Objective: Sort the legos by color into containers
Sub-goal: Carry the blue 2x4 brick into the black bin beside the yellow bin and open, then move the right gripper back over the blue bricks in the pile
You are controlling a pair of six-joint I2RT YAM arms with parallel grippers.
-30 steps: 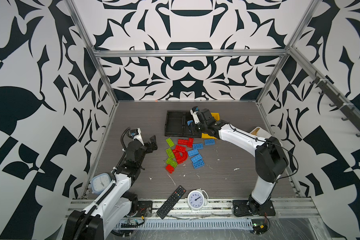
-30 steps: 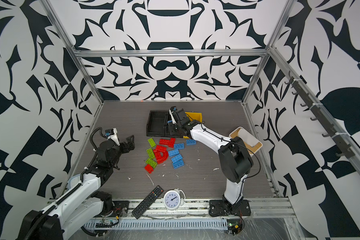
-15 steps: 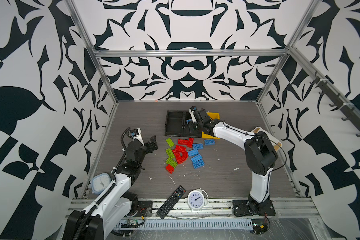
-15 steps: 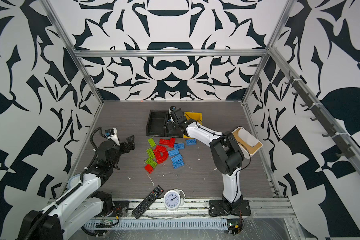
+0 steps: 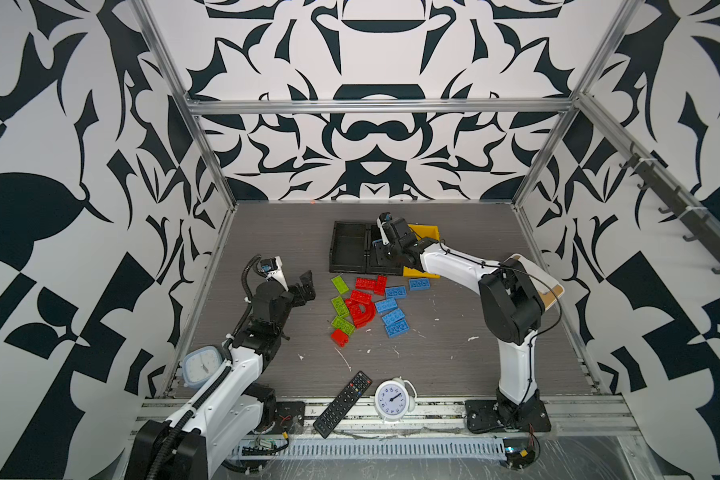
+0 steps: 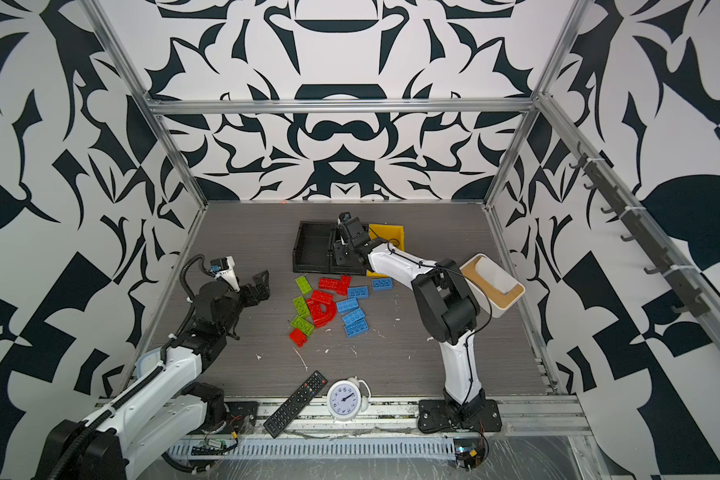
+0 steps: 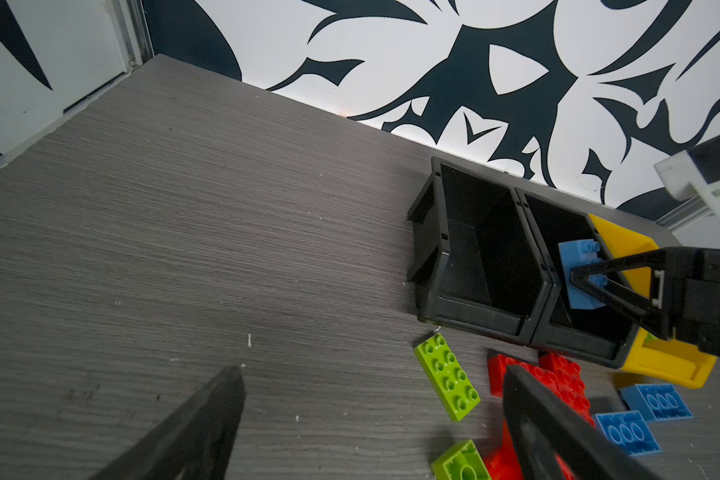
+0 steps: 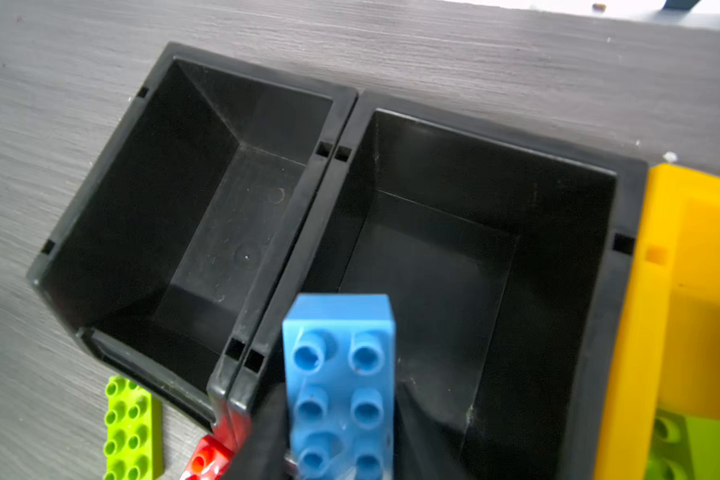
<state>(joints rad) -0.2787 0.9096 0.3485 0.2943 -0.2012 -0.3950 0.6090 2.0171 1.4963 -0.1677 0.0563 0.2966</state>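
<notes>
The blue brick (image 8: 337, 324) is sitting between the fingers of the right gripper (image 8: 339, 419), over the black bin (image 8: 491, 137) that is touching the yellow bin (image 8: 661, 216). Whether the fingers are pressing it, I cannot tell. A second black bin (image 8: 242, 79) is adjoining. Lying loose on the table (image 5: 454, 353) in both top views are five blue bricks (image 5: 393, 317), three lime bricks (image 5: 339, 306), four red bricks (image 5: 365, 283) and one red arch (image 5: 362, 313). The left gripper (image 7: 373, 372) is gaping wide, holding nothing.

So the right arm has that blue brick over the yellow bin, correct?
Not quite. The blue brick at the right gripper is over the black bin beside the yellow bin, not over the yellow one itself. The right wrist view shows it above that black bin's opening.
</notes>
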